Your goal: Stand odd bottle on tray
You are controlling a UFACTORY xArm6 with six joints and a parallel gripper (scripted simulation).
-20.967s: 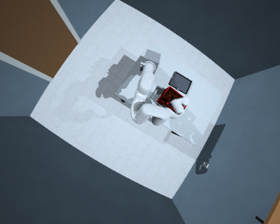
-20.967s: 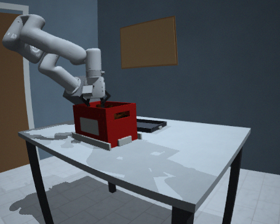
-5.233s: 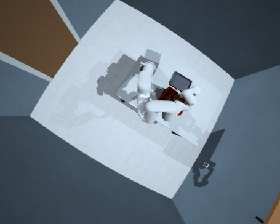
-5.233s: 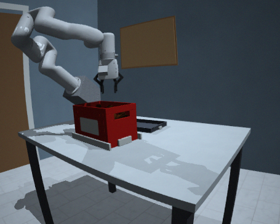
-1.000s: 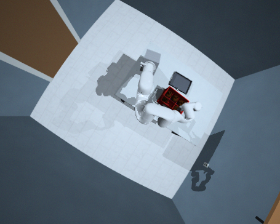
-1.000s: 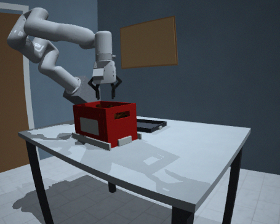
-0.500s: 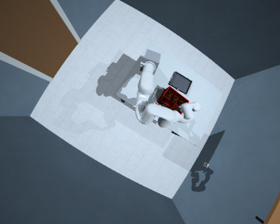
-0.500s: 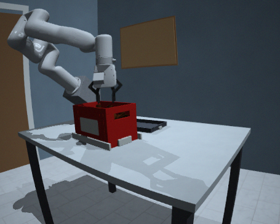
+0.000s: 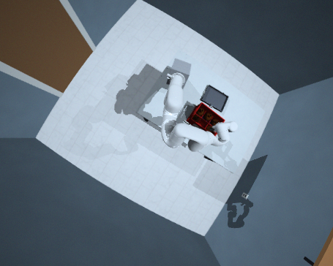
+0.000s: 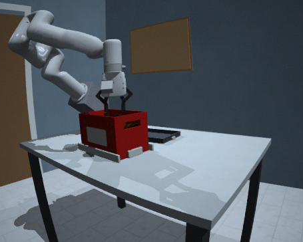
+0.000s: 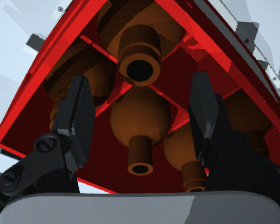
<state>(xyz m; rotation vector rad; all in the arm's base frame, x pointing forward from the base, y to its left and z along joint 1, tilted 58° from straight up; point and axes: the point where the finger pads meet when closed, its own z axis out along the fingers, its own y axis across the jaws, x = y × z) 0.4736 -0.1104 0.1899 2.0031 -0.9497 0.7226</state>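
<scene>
The hand (image 11: 141, 112), part open and empty, straddles a brown bottle (image 11: 140, 123) in the crate (image 11: 211, 36).

Table (image 10: 203, 156): red crate (image 10: 114, 134), dark tray (image 10: 163, 134).

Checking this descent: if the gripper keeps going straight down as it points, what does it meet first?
Likely the brown bottle between its open fingers; the gripper is already dipping into the red crate. Depth is uncertain.
</scene>
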